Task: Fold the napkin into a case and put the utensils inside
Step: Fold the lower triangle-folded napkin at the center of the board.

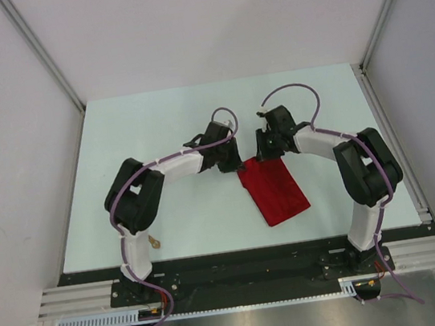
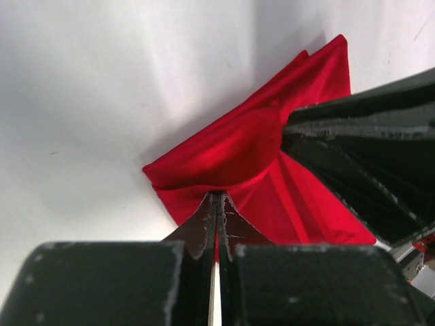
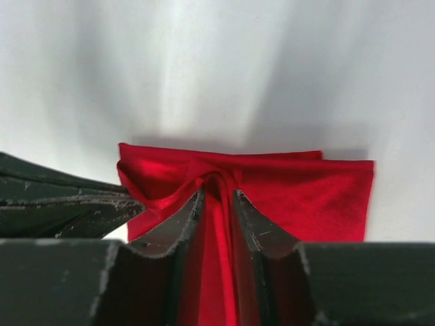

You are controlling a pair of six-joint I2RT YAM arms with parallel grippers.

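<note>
Loosely folded, the shiny red napkin [image 1: 274,191] puckers at one end.

Pale table [image 1: 155,123]: red napkin [image 1: 274,191], gold utensil [image 1: 155,240]

Top view: the far edge of the napkin [image 1: 274,191] is covered by the left gripper [image 1: 232,163] and the right gripper [image 1: 263,155], so fingertip contact cannot be seen there. The utensils [image 1: 155,240], well left of the napkin, are mostly hidden by the left arm and too small to tell type or count. Wrist views: each gripper's body hides the near part of the napkin.
</note>
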